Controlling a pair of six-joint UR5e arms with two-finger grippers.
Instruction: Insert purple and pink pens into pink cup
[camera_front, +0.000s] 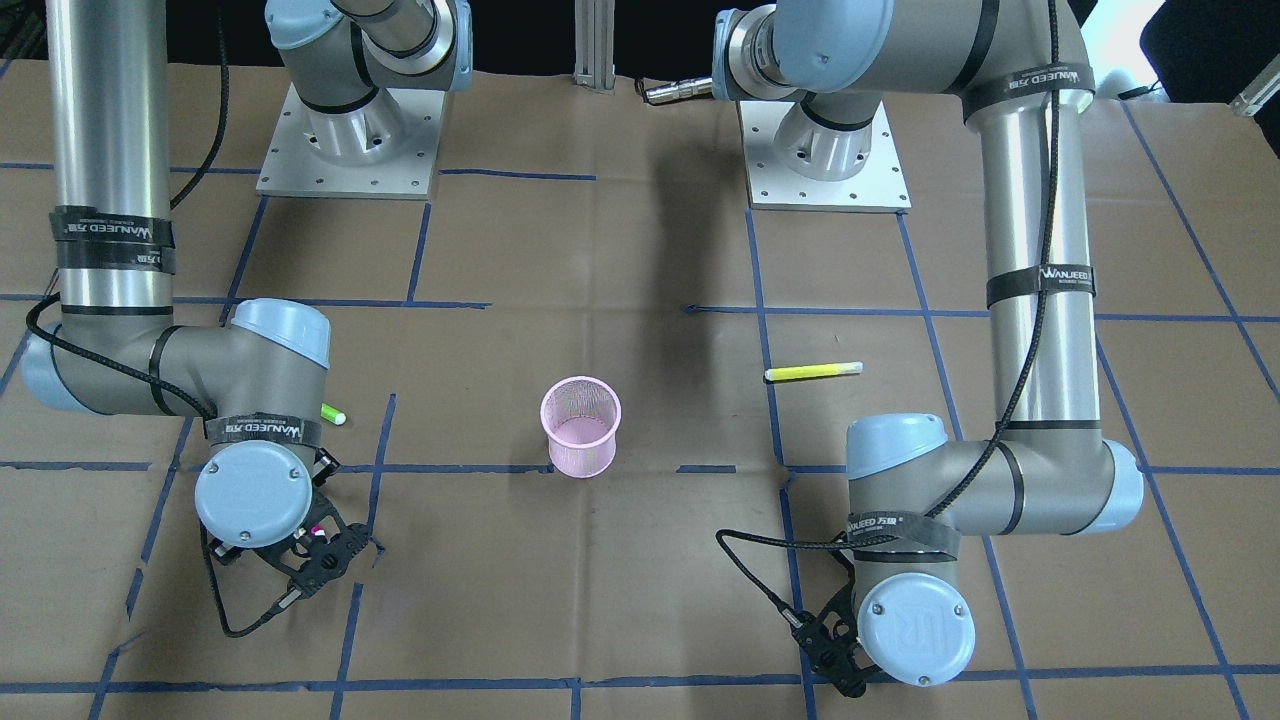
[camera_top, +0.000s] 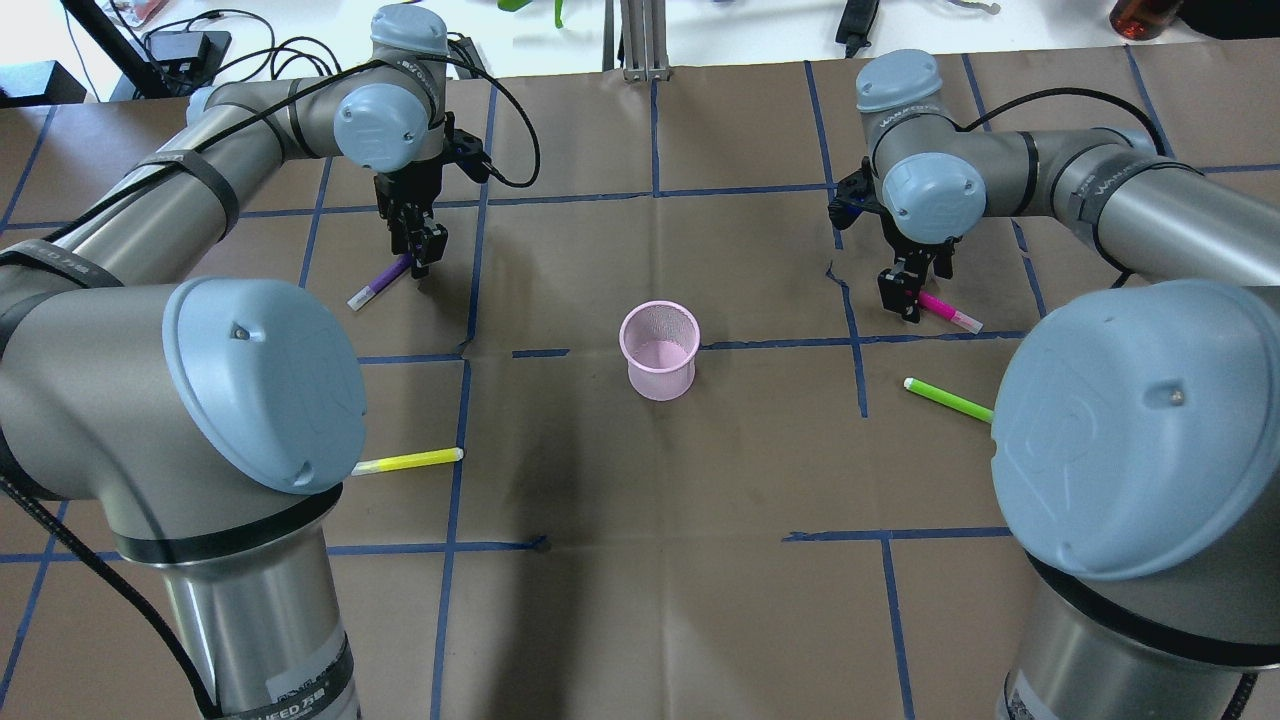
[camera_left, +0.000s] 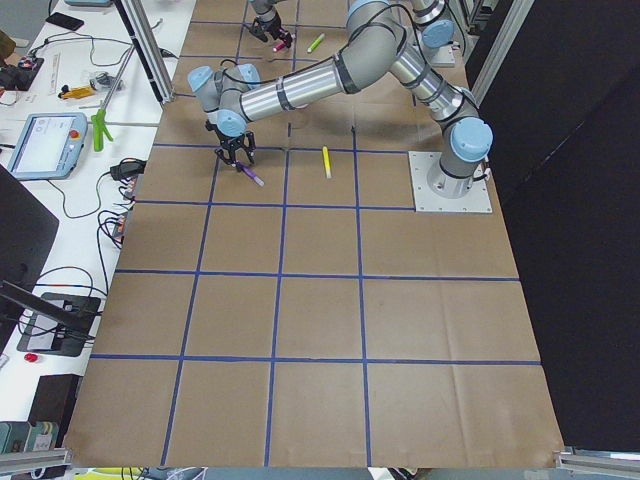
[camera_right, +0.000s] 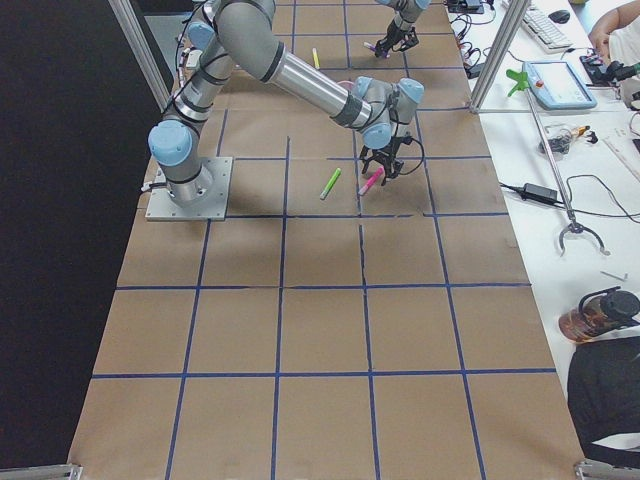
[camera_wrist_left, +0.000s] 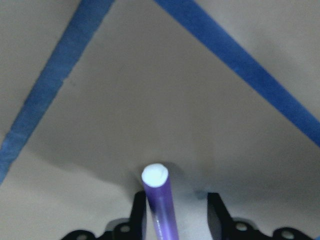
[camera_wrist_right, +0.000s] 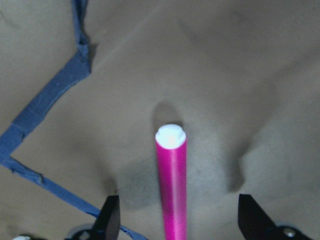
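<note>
Brown papered table (camera_top: 640, 600), blue tape grid (camera_top: 900, 535)

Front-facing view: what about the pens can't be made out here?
- purple pen: fully hidden in this view, under the wrist of the left arm.
- pink pen: only a sliver shows, under the wrist of the right arm.
- green pen: tip only, the rest is behind the right arm.

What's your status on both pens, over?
Left claw open astride purple pen. Right claw open astride pink pen. Both pens flat on table. Pink cup upright, empty, nothing between.
</note>
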